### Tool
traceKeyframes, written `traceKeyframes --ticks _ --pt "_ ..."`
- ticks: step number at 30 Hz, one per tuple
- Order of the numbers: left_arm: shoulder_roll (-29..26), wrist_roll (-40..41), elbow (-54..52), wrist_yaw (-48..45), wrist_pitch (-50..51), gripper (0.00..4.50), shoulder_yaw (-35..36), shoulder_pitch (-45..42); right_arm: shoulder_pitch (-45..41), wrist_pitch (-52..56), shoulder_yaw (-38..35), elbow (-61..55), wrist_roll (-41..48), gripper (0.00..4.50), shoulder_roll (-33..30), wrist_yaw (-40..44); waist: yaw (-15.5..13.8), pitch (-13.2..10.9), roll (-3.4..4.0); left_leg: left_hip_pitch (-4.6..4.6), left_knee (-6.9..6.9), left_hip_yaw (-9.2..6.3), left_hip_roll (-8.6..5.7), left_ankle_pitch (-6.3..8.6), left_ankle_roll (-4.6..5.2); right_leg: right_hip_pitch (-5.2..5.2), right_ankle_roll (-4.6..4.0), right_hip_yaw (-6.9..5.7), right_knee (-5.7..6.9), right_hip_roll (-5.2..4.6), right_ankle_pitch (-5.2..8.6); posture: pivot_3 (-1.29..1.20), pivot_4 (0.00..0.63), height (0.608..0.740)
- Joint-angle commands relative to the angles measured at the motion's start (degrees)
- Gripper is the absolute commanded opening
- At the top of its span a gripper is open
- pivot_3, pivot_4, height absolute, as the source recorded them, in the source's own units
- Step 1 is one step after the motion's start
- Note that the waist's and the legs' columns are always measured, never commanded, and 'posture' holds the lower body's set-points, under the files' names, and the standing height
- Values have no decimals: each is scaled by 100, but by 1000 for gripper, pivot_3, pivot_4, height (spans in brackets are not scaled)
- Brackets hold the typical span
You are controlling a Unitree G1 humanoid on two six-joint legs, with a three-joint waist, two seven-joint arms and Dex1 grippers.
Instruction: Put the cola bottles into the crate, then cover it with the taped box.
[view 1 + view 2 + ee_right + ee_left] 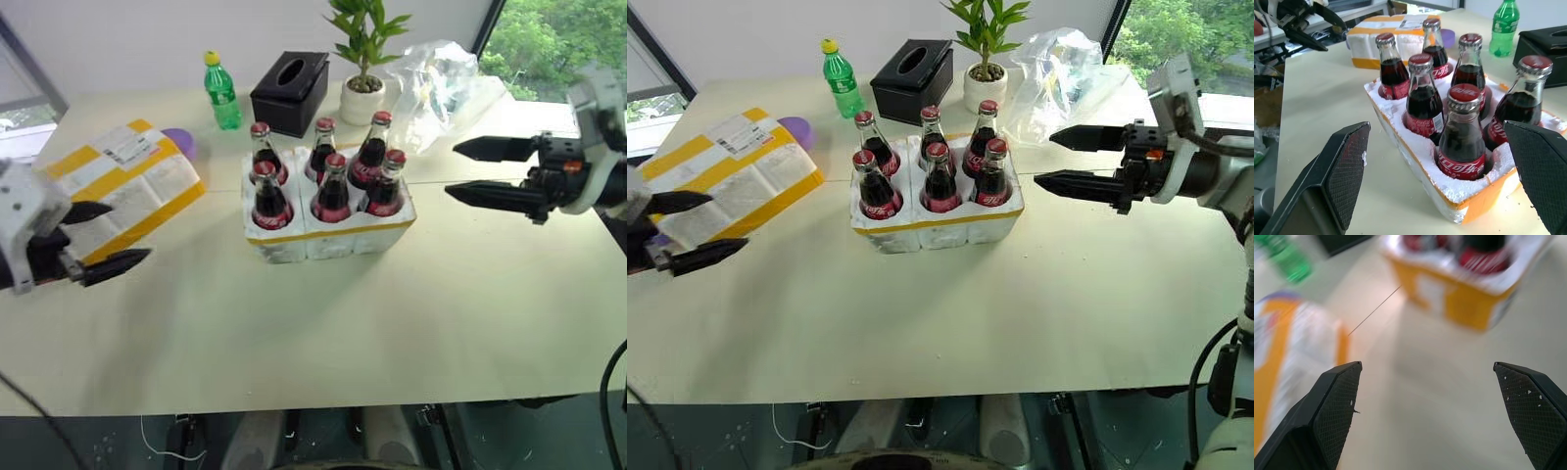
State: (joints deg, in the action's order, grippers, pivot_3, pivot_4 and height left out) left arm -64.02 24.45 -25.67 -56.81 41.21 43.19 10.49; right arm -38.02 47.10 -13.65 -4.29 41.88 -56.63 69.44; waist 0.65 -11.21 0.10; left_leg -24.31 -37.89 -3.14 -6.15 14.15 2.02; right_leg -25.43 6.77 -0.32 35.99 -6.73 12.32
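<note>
Six bottles [333,188] stand in the crate [328,235] mid-counter, box [127,186] near the left edge, both tools [108,238] [470,168] spread apart, empty.

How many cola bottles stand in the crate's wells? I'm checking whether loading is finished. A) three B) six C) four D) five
B: six cola bottles stand upright, one in each well of the crate; the taped box lies apart on the table.

bottles [1461,134]: glossy glass, red metal-looking caps | crate [1415,156]: rough white foam, yellow tape band | box [122,186]: foam, glossy yellow tape, paper label | table [323,323]: smooth matt
</note>
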Motion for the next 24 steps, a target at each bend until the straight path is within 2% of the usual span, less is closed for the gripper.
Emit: traceKeyframes --ticks 1,3,6,11,16,24 --pt "203 -1605 401 200 -1181 4500 730 1126 -51 -29 -60 -207 259 4439 116 66 -4 3 3 -1 2 0 0 1 1 -1 -5 0 -6 -1 2 0 150 732" --pt "269 -2309 976 662 -1937 4500 665 1488 -60 -47 10 -222 234 4439 159 54 -14 3 0 0 9 4 -1 4 2 0 -17 1 -9 -5 9 0 150 732" --pt "339 -2658 1660 1143 -2542 4500 397 1354 -99 -43 36 -198 248 4439 163 62 -95 4 -1 -1 9 2 0 13 -12 0 -18 -2 -11 -6 10 0 150 732" --pt "232 -3445 3402 2388 -3808 4500 -853 288 -208 58 23 -166 321 4439 132 -8 -174 7 1 4 7 -2 -1 14 -11 1 -18 -9 -44 -4 8 0 150 732" --pt "131 -4072 4949 3195 -4961 4500 -2050 -814 -213 186 -17 -321 410 4439 -22 -2 -135 11 -8 -7 9 1 -3 17 -6 0 4 -9 -42 -2 -6 0 150 732" --pt "145 -4515 6631 3893 -5919 4500 -3161 -2024 -54 504 -301 -710 745 4439 -386 19 -125 13 -11 -7 12 10 -2 16 -7 -13 4 -8 -12 -6 -6 0 150 732"
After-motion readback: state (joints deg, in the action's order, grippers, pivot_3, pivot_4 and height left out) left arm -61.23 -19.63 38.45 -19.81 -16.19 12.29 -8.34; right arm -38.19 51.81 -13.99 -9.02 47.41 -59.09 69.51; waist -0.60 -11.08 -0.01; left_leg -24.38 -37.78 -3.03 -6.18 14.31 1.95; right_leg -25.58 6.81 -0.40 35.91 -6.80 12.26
